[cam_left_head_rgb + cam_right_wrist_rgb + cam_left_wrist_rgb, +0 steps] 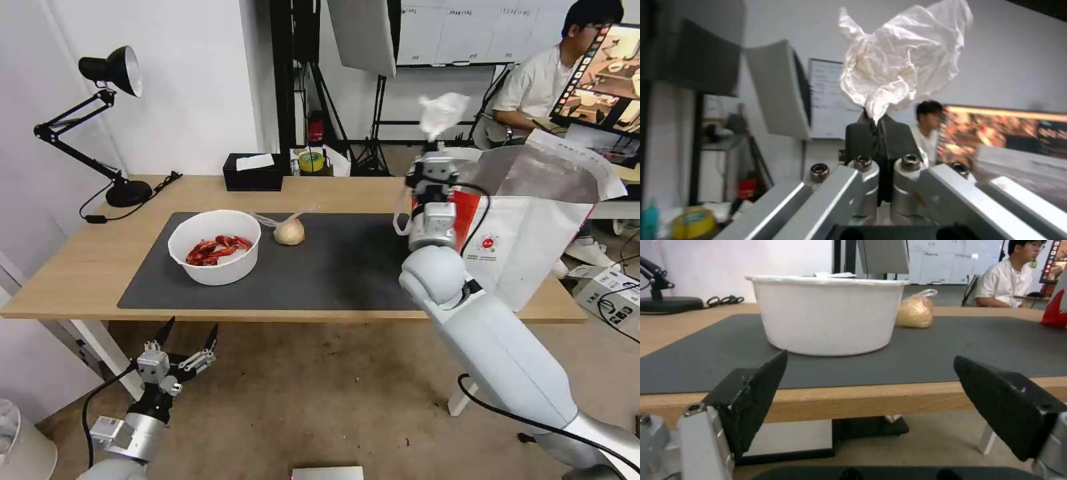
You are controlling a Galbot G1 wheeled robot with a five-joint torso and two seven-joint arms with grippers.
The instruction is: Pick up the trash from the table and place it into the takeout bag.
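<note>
One piece, the crumpled tissue (pixel 443 113), is pinched in your right gripper (pixel 435 143); carry it over the takeout bag (pixel 533 220) mouth before releasing. Left gripper (pixel 188 333) waits in front of the desk (pixel 73 267), fingers spread, empty.

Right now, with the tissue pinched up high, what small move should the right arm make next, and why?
Probably swing the right claw over the bag's open top, then release. The tissue is clamped overhead, beside the opening, not above it.

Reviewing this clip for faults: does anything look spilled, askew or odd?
Nothing spilled. The right gripper holds the crumpled tissue high beside the takeout bag, whose top flap leans askew. Bowl sits upright.
</note>
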